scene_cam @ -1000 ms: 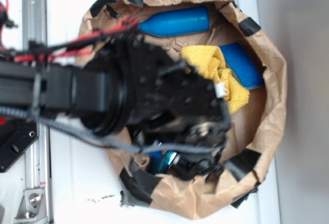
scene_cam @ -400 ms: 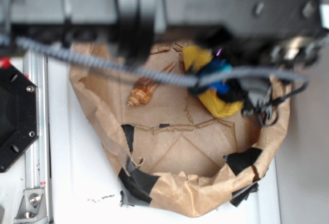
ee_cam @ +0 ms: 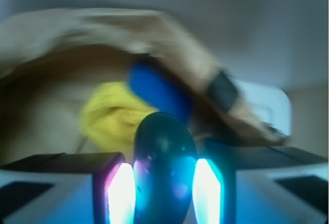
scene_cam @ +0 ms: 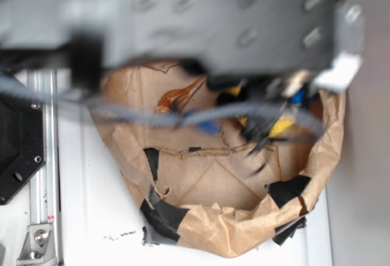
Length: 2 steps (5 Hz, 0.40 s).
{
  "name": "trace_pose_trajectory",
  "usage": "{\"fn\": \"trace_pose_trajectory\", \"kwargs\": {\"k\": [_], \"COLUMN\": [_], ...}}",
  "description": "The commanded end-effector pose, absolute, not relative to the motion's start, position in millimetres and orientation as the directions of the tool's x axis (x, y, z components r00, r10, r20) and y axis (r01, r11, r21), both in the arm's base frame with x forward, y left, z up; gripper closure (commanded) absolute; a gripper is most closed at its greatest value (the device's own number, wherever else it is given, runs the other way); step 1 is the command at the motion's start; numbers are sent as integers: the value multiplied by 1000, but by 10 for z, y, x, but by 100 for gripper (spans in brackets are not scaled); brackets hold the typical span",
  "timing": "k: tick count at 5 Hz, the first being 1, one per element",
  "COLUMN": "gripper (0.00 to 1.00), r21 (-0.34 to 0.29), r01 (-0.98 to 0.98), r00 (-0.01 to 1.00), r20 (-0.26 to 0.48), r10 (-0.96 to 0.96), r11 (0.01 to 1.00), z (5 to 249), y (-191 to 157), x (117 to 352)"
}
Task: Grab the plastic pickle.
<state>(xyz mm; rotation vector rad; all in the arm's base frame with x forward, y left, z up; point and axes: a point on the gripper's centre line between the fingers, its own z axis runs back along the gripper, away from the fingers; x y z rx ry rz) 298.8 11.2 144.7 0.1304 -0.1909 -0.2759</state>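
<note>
Here, one plastic pickle (ee_cam: 164, 167) sits between the two glowing pads (ee_cam: 121, 193) of the gripper (ee_cam: 163, 196), which is clamped on it; the pickle is a dark green, glossy, smooth shape with a rounded end pointing toward 12 o'clock in the wrist view. Beyond it, toward 11 o'clock, lies one yellow cloth (ee_cam: 110, 118), nubbly and crumpled, and just past the pickle's tip, toward 12 o'clock, one blue object (ee_cam: 157, 93), smooth and elongated. Both lie within one brown paper bag (scene_cam: 231, 235), creased, with a rolled rim patched by several strips of black tape (scene_cam: 167, 214). In the exterior view the blurred arm (scene_cam: 201, 28) covers the upper half. Below it, at about 10 o'clock in the bag, one brown striped seashell (scene_cam: 180, 95) shows, tapering to a point. The bag rests on a white table (scene_cam: 91, 217).
</note>
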Motion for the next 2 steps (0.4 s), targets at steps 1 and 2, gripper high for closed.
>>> {"fn": "trace_pose_trajectory", "kwargs": {"k": [1,2], "gripper": [100,100], "r21": [177,207], "r01": [298,274], "r00": [916,932], "r20": [224,184], "r10": [-333,-312], "r11": [938,939], "z": [1718,1720], "y": [-189,-186], "x": [2718,2659]}}
